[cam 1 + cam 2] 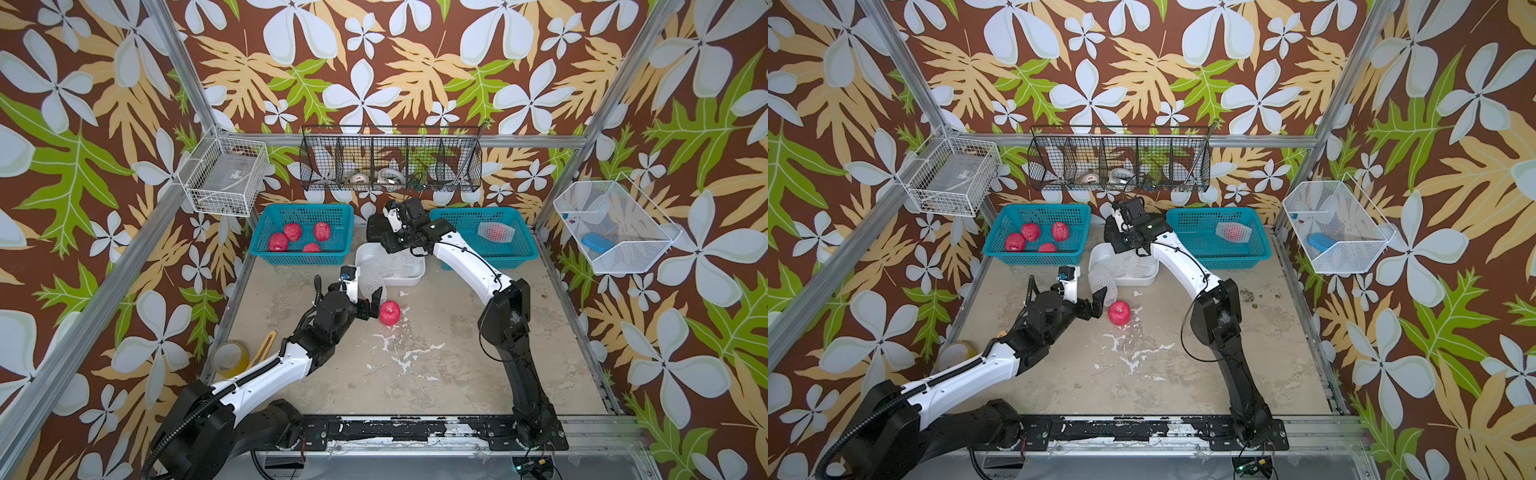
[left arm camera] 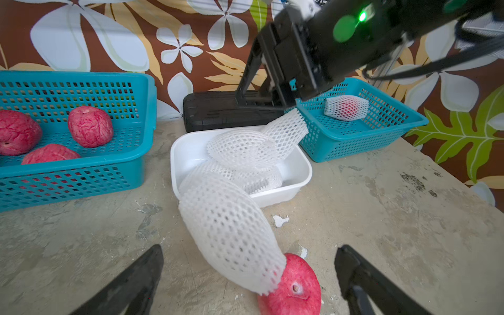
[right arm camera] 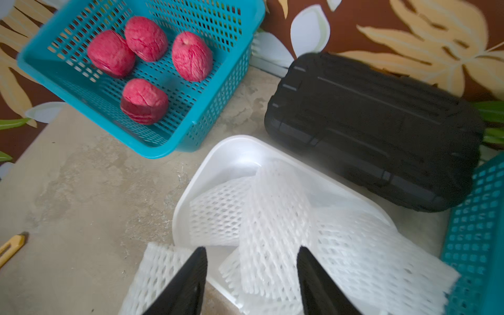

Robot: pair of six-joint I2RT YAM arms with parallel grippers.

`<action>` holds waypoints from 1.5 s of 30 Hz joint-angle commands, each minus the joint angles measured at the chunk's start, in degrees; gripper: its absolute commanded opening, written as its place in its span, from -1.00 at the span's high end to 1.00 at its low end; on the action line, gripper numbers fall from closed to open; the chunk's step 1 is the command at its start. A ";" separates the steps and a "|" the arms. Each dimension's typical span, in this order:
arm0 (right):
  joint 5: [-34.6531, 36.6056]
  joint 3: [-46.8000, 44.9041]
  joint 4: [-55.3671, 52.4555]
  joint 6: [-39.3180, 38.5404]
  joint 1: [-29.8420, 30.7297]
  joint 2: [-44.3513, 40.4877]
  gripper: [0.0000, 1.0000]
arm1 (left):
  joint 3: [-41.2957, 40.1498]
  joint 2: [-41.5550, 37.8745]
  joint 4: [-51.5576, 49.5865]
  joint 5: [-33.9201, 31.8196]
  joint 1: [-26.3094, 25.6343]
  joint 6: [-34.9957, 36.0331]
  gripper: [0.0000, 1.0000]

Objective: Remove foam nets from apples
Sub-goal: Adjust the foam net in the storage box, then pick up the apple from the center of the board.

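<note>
A bare red apple lies on the table. One foam net droops from the white tray onto the top of that apple. My left gripper is open, its fingers wide on either side of the apple and net, touching neither. My right gripper hangs over the tray, open. Nothing is between its fingers. More nets lie in the tray. One netted apple sits in the right teal basket.
The left teal basket holds several bare apples. A black case lies behind the tray between the baskets. A tape roll and a yellow cutter sit at the table's left edge. Wire baskets hang on the walls.
</note>
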 commanded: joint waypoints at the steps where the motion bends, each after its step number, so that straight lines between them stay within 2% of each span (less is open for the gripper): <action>1: -1.95 -5.71 1.52 -0.79 0.05 -7.26 -0.18 | 2.42 1.18 -3.62 7.55 -1.13 -0.58 -1.00; 3: -3.10 -16.51 7.02 -0.41 0.05 -14.87 -0.23 | 5.74 3.93 -11.44 6.47 -3.61 -1.42 -0.95; 5: -3.20 -29.46 15.19 1.17 0.05 -23.16 -0.26 | 6.45 5.09 -14.87 4.96 -6.27 -3.75 -0.90; 9: -2.66 -54.43 33.49 3.03 0.01 -37.89 -0.28 | 2.13 5.17 -12.09 6.05 -8.51 -9.47 -0.93; 12: -2.06 -66.81 41.99 3.50 0.05 -43.98 -0.28 | 3.56 9.06 -12.65 3.85 -8.76 -7.43 -0.94; 15: -3.11 -75.47 48.04 3.30 0.05 -47.25 -0.28 | 6.45 13.49 -13.31 1.22 -8.76 -3.77 -1.00; 22: -3.53 -90.12 61.71 2.14 1.51 -53.23 -0.35 | 12.11 23.30 -14.56 -1.75 -8.67 -1.19 -1.00; 23: -2.84 -91.33 62.98 1.98 1.92 -53.93 -0.44 | 12.56 24.30 -14.41 -1.99 -8.63 -1.21 -1.00; 25: -1.78 -93.60 65.73 1.67 2.40 -55.34 -0.46 | 12.86 26.09 -13.17 -1.71 -8.67 -1.21 -1.00; 28: 0.72 -98.51 71.86 2.12 2.60 -58.60 -0.61 | 14.32 29.16 -13.43 -2.26 -8.60 -1.65 -1.00; 32: 3.75 -102.68 75.07 1.40 2.60 -61.73 -0.61 | 14.34 31.44 -11.64 -2.37 -8.67 -1.84 -0.99; 34: 5.30 -103.97 75.76 1.58 2.58 -62.17 -0.61 | 14.46 32.14 -11.23 -2.00 -8.68 -1.52 -0.88; 36: 6.12 -104.49 76.09 1.57 2.60 -61.90 -0.61 | 14.39 32.20 -10.82 -1.65 -8.65 -1.14 -0.65; 39: 7.92 -105.30 76.81 1.93 2.60 -61.48 -0.61 | 14.62 31.68 -10.96 -1.38 -8.67 -0.61 -0.43; 45: 10.54 -107.31 79.22 2.37 2.60 -61.20 -0.59 | 16.48 28.42 -14.39 -3.27 -8.68 0.99 -0.28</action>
